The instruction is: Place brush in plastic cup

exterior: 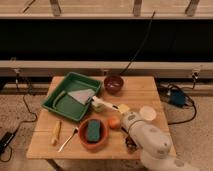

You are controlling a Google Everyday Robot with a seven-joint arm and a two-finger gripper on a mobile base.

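The brush (103, 105), slim and white, lies on the table between the green tray's right edge and the plastic cup (123, 108). The cup is small, pale yellow-green, and stands right at the brush's wider end. My gripper (129, 122), at the end of the bulky white arm (149, 142), is over the table's front right. It is right of the cup and the orange bowl, and apart from the brush.
A green tray (56, 102) holding a grey sheet sits at the left. A dark red bowl (114, 84) is at the back. An orange bowl (82, 136) holds a green sponge. A silver utensil (68, 141) and a yellow stick (56, 131) lie at the front left. A white cup (147, 113) stands at the right.
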